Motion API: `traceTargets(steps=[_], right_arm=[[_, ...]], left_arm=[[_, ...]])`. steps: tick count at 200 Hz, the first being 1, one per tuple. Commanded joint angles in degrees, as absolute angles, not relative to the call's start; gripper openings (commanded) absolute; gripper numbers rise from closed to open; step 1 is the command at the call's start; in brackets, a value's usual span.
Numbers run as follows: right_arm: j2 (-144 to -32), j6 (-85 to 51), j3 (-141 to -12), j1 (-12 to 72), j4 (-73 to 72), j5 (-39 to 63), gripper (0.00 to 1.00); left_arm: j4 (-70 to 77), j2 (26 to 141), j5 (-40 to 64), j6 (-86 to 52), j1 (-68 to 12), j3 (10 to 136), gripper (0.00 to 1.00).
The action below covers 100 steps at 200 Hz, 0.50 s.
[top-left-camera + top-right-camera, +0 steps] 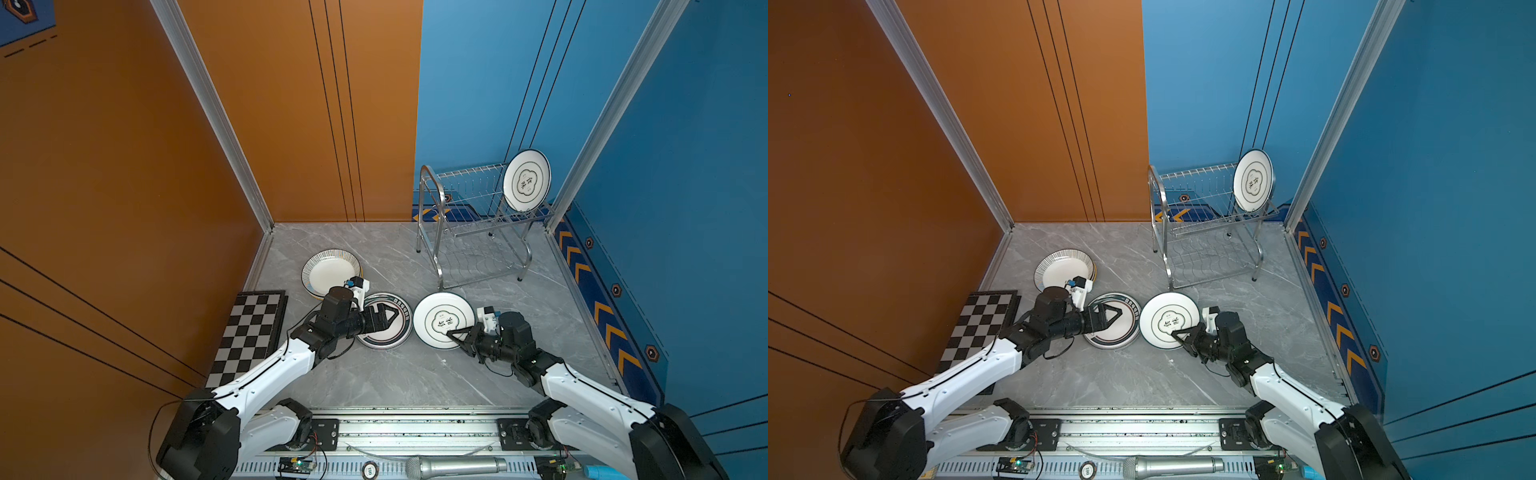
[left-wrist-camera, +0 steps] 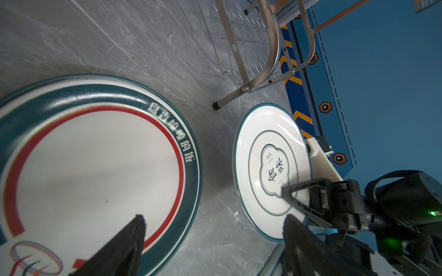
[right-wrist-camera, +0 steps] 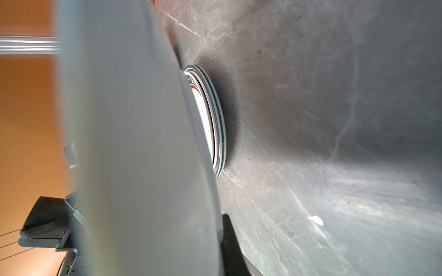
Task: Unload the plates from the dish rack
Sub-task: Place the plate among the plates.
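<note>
I take this to be the lifting step. My right pincer [image 1: 452, 332] is clamped on the near rim of the cloud-motif plate [image 1: 440, 313], in the lower centre of both top views. The plate is clear of the dish rack [image 1: 482, 195] and low over the table [image 1: 415, 374]. I cannot tell whether it touches the table.

The next move calls for raising it over the dark-banded plates [image 1: 386, 338], which lie just to its left, for my left pincer to grip, and then easing my right jaws apart.

My left pincer [image 1: 392, 318] hangs above those banded plates with its jaws spread and nothing between them. A striped plate [image 1: 328, 276] lies to their upper left.

One upright plate [image 1: 526, 180] stands on the rack's top tier at upper right, well apart from both pincers. I judge it is the last one to fetch.
</note>
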<state>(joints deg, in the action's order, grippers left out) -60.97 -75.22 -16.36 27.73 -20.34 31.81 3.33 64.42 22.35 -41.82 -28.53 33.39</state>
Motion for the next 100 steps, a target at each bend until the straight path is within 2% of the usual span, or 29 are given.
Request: traceTargets(steps=[1,14,18,24,82,100], right_arm=[[-65.8,-78.3,-21.0,30.1,-35.9,32.7,0.00],[-68.8,-79.1,-22.4,31.5,-39.1,33.0,0.00],[-69.7,-79.4,-22.6,31.9,-40.2,33.1,0.00],[-70.9,-80.1,-23.0,32.3,-42.0,33.3,0.00],[-82.6,-85.1,-25.0,35.2,-56.5,34.3,0.00],[-86.7,-87.4,-25.6,36.2,-62.2,34.8,0.00]], left_arm=[[5.8,65.3,25.2,-43.0,-28.8,33.3,0.90],[6.0,65.9,25.2,-43.0,-28.7,33.4,0.87],[6.0,66.1,25.2,-43.0,-28.8,33.4,0.81],[6.1,66.4,25.2,-43.1,-28.8,33.4,0.79],[8.3,66.6,25.3,-44.6,-28.2,32.7,0.76],[8.3,66.4,25.5,-44.6,-27.7,32.5,0.73]])
